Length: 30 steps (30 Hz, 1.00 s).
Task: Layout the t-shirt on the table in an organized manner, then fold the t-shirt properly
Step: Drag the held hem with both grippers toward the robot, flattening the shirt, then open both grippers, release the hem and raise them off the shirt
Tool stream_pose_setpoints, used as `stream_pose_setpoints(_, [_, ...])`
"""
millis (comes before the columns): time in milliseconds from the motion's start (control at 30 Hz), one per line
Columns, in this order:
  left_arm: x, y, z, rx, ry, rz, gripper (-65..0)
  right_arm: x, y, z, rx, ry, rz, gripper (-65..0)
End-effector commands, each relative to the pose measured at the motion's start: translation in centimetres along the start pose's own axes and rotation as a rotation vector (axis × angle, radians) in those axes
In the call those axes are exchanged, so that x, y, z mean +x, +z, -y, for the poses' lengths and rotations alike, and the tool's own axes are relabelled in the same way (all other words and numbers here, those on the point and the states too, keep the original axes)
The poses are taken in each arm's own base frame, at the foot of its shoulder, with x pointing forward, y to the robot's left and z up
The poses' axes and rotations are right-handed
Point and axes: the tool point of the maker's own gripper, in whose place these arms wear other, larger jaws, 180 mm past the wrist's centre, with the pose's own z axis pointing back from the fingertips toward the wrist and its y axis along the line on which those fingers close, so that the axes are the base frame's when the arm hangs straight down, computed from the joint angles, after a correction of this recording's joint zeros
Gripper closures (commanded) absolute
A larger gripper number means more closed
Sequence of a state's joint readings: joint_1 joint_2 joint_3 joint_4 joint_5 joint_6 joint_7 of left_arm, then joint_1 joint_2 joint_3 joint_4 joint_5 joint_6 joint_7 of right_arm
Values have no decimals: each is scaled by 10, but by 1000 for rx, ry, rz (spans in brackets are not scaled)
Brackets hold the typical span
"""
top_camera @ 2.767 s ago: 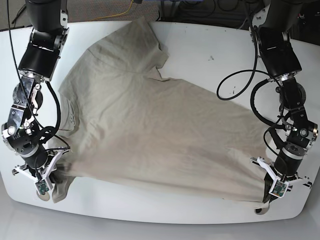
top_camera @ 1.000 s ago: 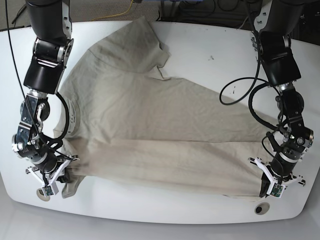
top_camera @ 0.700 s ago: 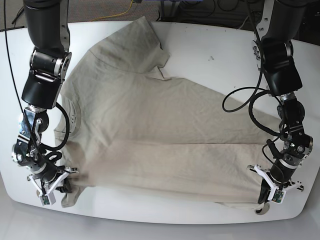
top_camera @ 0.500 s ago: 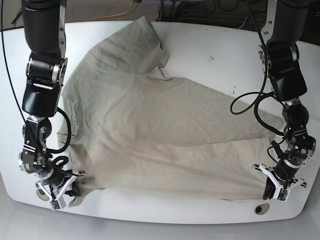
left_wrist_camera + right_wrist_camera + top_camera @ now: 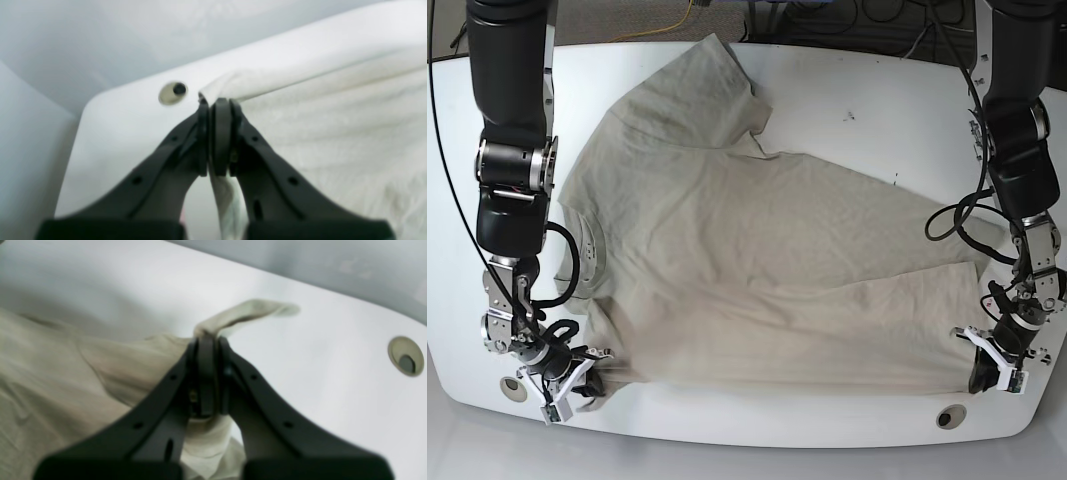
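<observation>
While the wrinkled, soft beige-grey cotton t-shirt lies spread across the glossy white tabletop with rounded corners, its near hem runs along the front edge. The black left end effector is clamped on the hem's corner just beside a round grommet hole. The black right end effector pinches a bunched fold of fabric near the opposite front corner.

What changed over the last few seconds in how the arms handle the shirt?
Both arms moved down closer to the table, dragging the t-shirt by its two near corners, so its near edge now lies straighter and flatter. The left gripper and right gripper stayed clamped on the fabric; the far sleeve hardly moved.
</observation>
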State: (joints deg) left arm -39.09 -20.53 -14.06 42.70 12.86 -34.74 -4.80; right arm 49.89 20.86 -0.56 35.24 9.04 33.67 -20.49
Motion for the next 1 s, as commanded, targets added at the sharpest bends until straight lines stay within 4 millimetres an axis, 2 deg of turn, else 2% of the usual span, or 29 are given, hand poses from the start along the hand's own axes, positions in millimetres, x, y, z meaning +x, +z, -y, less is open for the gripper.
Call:
stream_pose_setpoints(0, [31, 6, -42, 79, -6, 88, 0, 40, 4, 9, -20, 10, 96, 0])
stream_pose_setpoints(167, [27, 9, -60, 100, 26, 93, 0, 39, -5, -5, 6, 0, 99, 0])
stream_pose_setpoints(300, [31, 12, -67, 110, 35, 128, 0, 44, -5, 0, -25, -10, 107, 0])
stream_pose_setpoints(367, [31, 13, -70, 114, 37, 140, -18, 49, -10, -7, -29, -22, 121, -10])
stream_pose_setpoints(500, [38, 14, -77, 135, 37, 153, -166, 56, -14, -11, -46, -37, 150, -142])
stream_pose_setpoints(567, [39, 15, -87, 190, 27, 154, -285, 57, -13, -8, -69, -45, 156, -263])
stream_pose_setpoints(600, [39, 16, -90, 208, 24, 153, -320, 57, -14, -8, -73, -47, 156, -295])
stream_pose_setpoints(633, [39, 18, -99, 257, 15, 153, -415, 59, -16, -12, -74, -52, 160, -375])
stream_pose_setpoints(733, [39, 21, -107, 306, 6, 151, -540, 60, -18, -15, -76, -43, 157, -489])
stream_pose_setpoints(800, [39, 24, -113, 315, -1, 148, -564, 65, -18, -15, -84, -19, 155, -516])
stream_pose_setpoints(967, [40, 30, -123, 336, -10, 148, -590, 76, -10, -13, -101, 38, 154, -516])
